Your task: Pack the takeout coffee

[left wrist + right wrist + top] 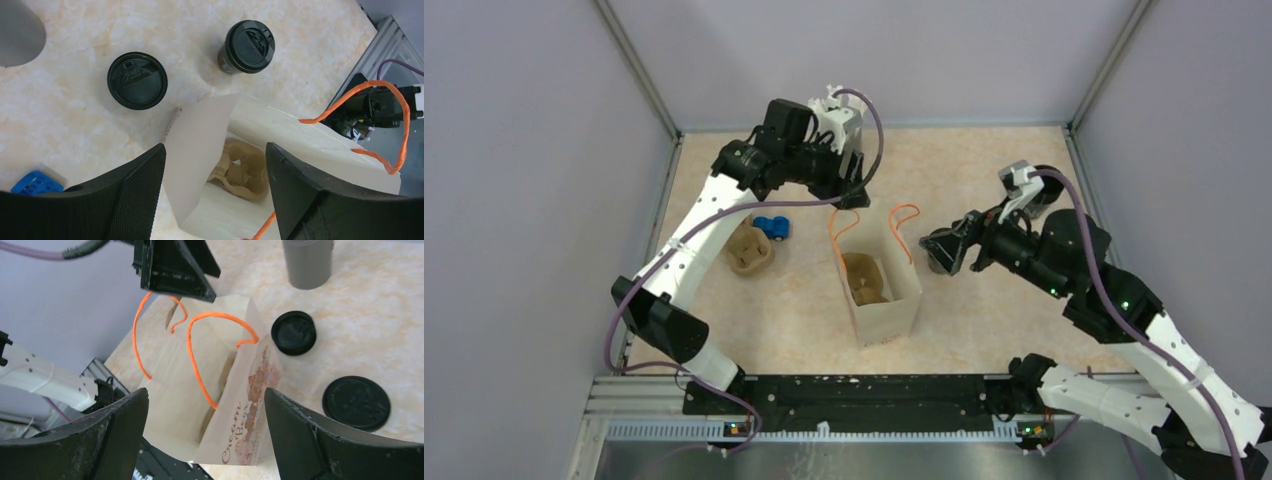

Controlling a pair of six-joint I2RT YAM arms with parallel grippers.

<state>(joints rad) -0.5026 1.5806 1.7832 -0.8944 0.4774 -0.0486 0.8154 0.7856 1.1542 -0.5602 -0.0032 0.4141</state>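
Tan table (774, 320) holds one takeout coffee (247, 47), standing straight up, just beside one paper bag (300, 140). One loose lid (137, 80) lies near. I see my left gripper (215, 147) and right gripper (206, 390) spread wide, holding nothing.

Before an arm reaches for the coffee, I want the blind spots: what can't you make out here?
Top view: the takeout coffee is partly hidden by the right gripper, and the loose lid does not show, probably behind the left arm or right arm.
Both wrist views: the grey cylinder is cut off by the frame edge, its contents unseen.
Left wrist view: the cup carrier in the paper bag is partly hidden by its wall.
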